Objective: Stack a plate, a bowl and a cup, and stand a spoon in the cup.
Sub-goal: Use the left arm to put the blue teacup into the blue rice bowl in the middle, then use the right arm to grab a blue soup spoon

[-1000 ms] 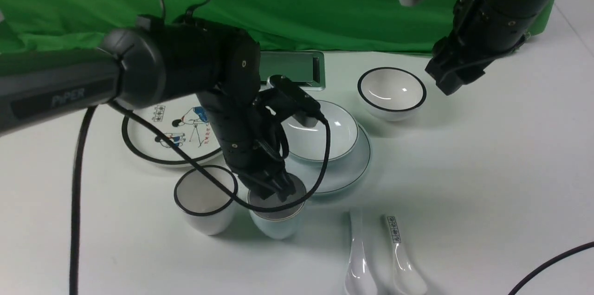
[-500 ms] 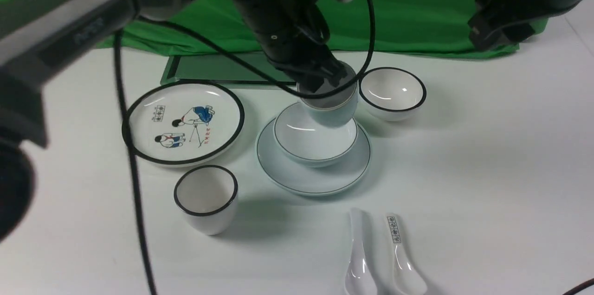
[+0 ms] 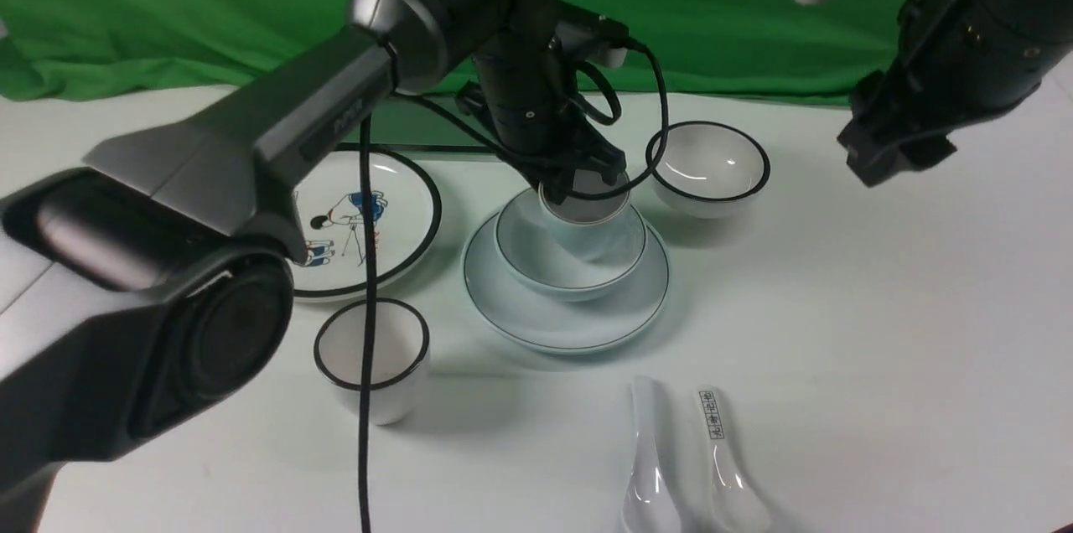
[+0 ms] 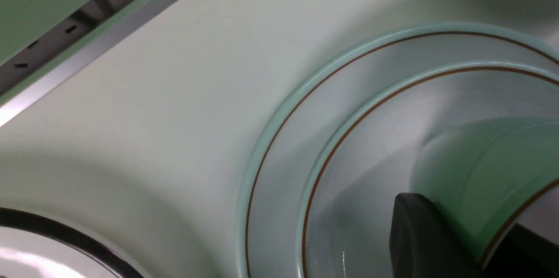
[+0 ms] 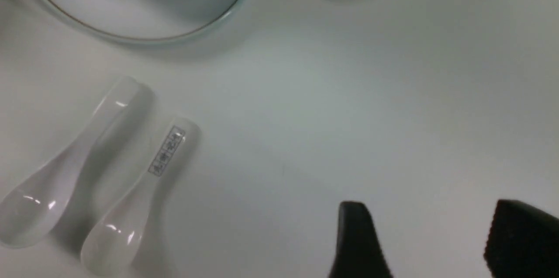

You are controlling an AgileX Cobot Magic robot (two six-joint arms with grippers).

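The pale plate (image 3: pixel 578 330) lies mid-table with the wide shallow bowl (image 3: pixel 536 261) on it. My left gripper (image 3: pixel 583 185) is shut on the rim of the small thin-rimmed cup (image 3: pixel 587 227), one finger inside and one outside, and holds it upright inside the bowl. I cannot tell whether it touches the bowl's bottom. The left wrist view shows the cup (image 4: pixel 476 164), bowl (image 4: pixel 362 147) and plate (image 4: pixel 279 138). The plain white spoon (image 3: pixel 645 466) lies at the front, also in the right wrist view (image 5: pixel 74 168). My right gripper (image 5: pixel 428 230) is open and empty, high at the right (image 3: pixel 888 160).
A printed-handle spoon (image 3: pixel 721 457) lies beside the plain one. A black-rimmed cup (image 3: pixel 371 357) stands front left, a cartoon plate (image 3: pixel 394 214) is to the left, and a black-rimmed bowl (image 3: pixel 708 164) is behind on the right. A flat panel (image 3: pixel 436 135) lies before the green cloth.
My left gripper lifted the thin-rimmed cup from the table beside the black-rimmed cup, carried it back over the bowl and lowered it into the bowl. The right arm shifted slightly.
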